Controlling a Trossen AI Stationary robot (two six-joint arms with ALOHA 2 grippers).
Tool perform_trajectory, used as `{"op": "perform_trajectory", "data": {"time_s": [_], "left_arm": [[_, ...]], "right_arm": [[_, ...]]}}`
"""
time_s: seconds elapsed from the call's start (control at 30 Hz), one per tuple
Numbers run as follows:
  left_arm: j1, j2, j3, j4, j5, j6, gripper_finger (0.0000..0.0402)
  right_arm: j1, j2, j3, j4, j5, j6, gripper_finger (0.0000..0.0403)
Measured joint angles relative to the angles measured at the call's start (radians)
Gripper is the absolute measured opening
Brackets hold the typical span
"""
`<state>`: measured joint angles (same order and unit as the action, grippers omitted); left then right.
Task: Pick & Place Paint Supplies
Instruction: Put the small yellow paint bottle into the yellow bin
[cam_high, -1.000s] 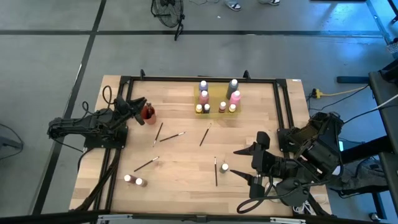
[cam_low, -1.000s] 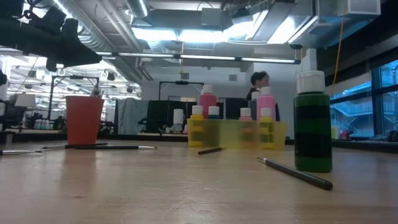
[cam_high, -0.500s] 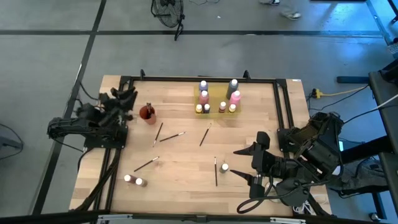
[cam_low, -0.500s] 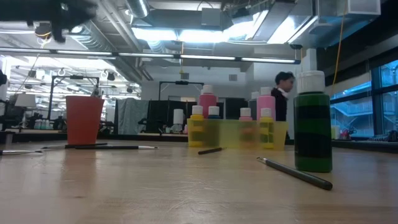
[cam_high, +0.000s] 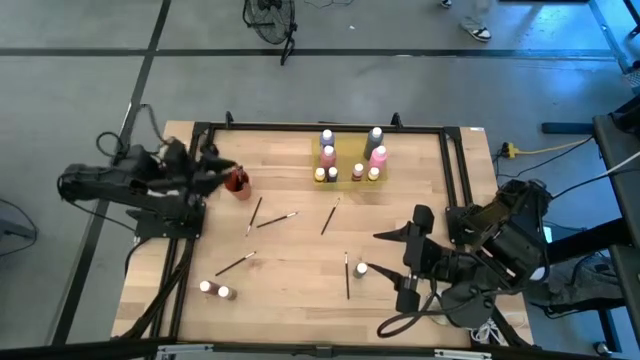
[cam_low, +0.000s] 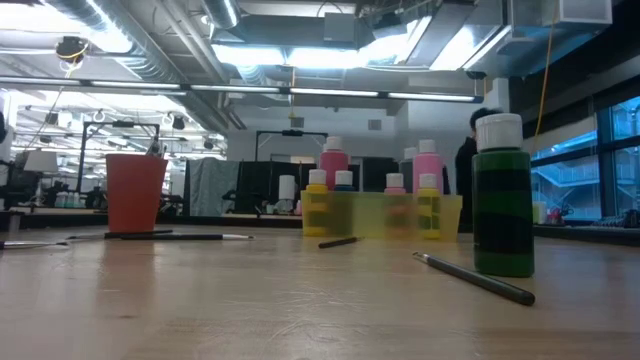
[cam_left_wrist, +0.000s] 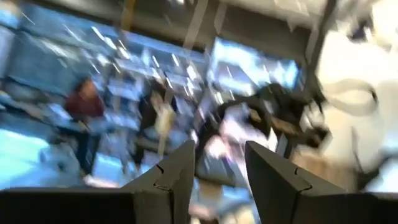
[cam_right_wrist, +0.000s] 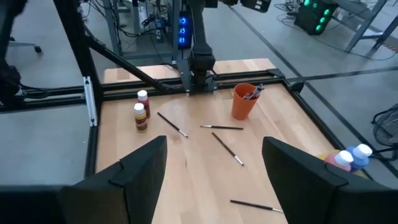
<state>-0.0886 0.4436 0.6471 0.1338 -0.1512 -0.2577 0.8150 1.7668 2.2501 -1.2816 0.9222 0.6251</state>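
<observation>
Two end effectors are mine. My left end effector (cam_high: 218, 172) hangs above the tabletop's (cam_high: 290, 295) edge, just left of the orange plastic cup (cam_high: 237, 181). Its wrist view is blurred, but the fingers (cam_left_wrist: 177, 180) show a gap between them with nothing in it.

The orange plastic cup stands upright with dark brush handles poking out of it, as the right wrist view shows. Toward the front edge from the cup, well apart from it, two small white-capped paint bottles (cam_high: 214, 290) stand side by side. Just right of the cup, a pair of thin dark-handled paintbrushes (cam_high: 266, 216) lies flat. Another lone paintbrush (cam_high: 235, 264) lies between the cup and the two small bottles, and a third slanted paintbrush (cam_high: 328, 220) lies farther right.

Right of the cup, toward the back edge, a yellow translucent tray (cam_high: 345, 172) holds pink, purple, grey and yellow white-capped bottles (cam_high: 327, 156), all upright. Far right of the cup and nearer the front, a green white-capped bottle (cam_high: 361, 269) stands just beside a straight dark paintbrush (cam_high: 347, 275).

My right end effector (cam_high: 394, 268) waits beyond that green bottle, farthest from the cup, its fingers (cam_right_wrist: 140, 174) spread wide and empty.
</observation>
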Motion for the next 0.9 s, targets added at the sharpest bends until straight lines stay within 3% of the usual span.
{"op": "perform_trajectory", "data": {"time_s": [0.13,0.47,0.57,0.7,0.9], "left_arm": [[-0.068,0.168,0.19,-0.257,0.028,0.004,0.0137],[-0.306,0.516,0.616,-1.035,-0.087,-0.08,0.0137],[-0.385,0.584,0.663,-1.21,-0.077,-0.181,0.0136],[-0.487,0.652,0.666,-1.393,0.021,-0.315,0.0131],[-0.609,0.764,0.666,-1.43,0.071,-0.441,0.0129]], "right_arm": [[-0.016,0.0,0.0,0.011,-0.014,-0.024,0.0268],[-0.032,0.0,0.0,0.011,-0.017,-0.061,0.0268],[-0.045,0.0,0.0,0.011,-0.017,-0.084,0.0268],[-0.064,0.0,0.0,0.011,-0.017,-0.115,0.0268],[-0.101,0.0,0.0,0.011,-0.018,-0.147,0.0268]]}}
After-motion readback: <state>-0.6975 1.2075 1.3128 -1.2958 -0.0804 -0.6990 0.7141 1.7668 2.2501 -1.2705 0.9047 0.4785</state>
